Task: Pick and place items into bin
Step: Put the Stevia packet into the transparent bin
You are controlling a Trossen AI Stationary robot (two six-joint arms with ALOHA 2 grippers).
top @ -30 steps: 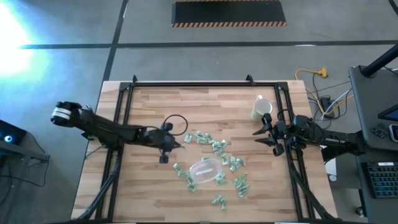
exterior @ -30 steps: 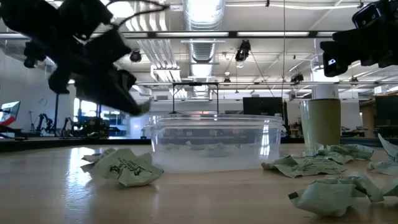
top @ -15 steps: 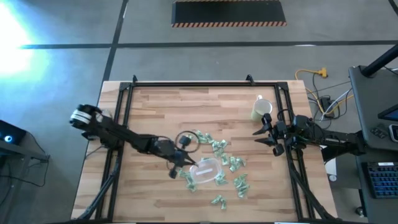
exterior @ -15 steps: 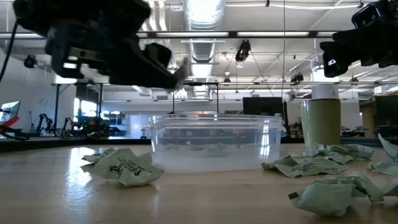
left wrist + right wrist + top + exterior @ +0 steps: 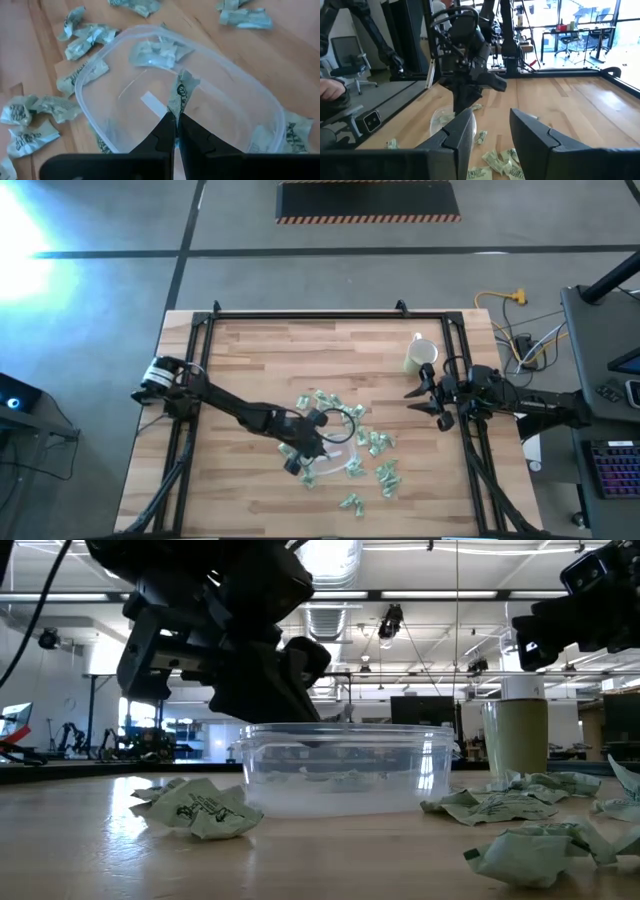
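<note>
One item (image 5: 180, 95) is pinched in the left gripper's (image 5: 175, 121) jaws, seemingly above the bin (image 5: 240, 85).

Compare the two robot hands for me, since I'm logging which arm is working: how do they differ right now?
The left hand is over the bin; the right hand waits beside the mug. The left hand is shut on a green wrapped item; the right hand is open and holds nothing. Both are dark two-finger hands.

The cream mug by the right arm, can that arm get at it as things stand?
Probably yes. The right tool is open and holds nothing, and the mug stands close beside it with bare table between; the wrapped pieces lie off to the other side.
</note>
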